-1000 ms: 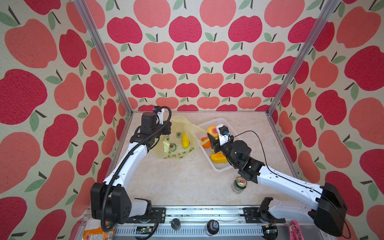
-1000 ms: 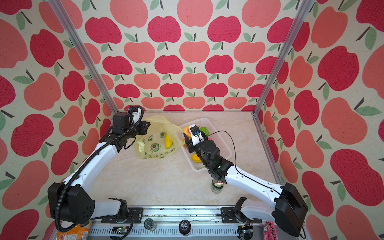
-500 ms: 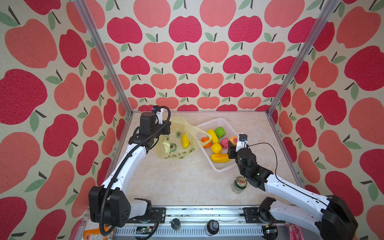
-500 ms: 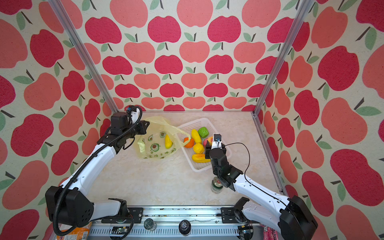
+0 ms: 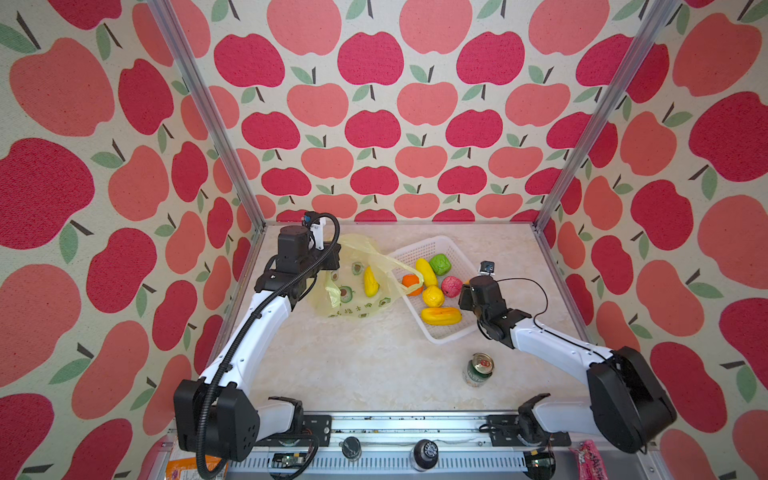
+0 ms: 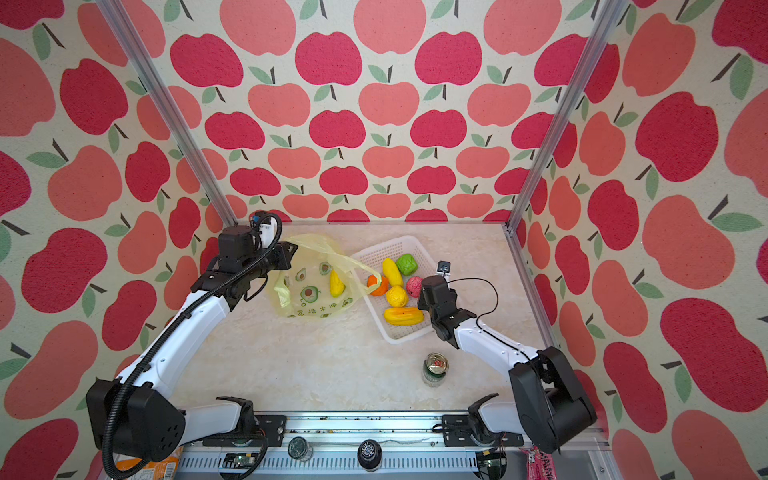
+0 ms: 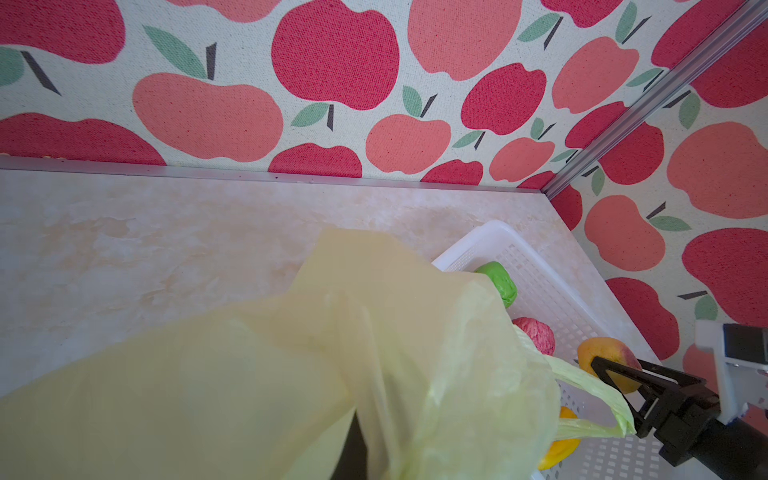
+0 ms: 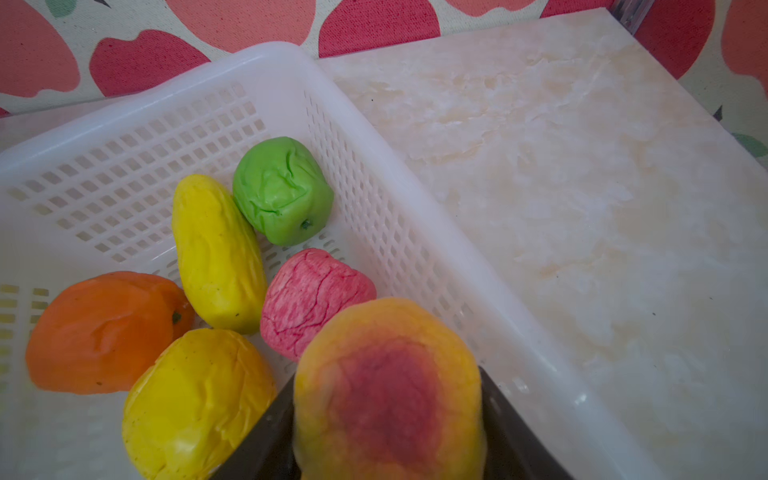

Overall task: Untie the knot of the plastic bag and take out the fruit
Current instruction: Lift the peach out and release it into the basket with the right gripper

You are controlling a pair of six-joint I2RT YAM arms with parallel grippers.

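Yellow bag film could slip from the pinch of the left tool, burying the last fruit. Clamped in the right tool, the peach may bounce off the basket rim.

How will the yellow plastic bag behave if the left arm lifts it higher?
Probably floppy: the plastic bag drapes in folds from the left gripper. Likely very light, being thin enough to show the yellow fruit inside, which may slide or swing it. Its handle loop lies over the white basket rim and could snag.
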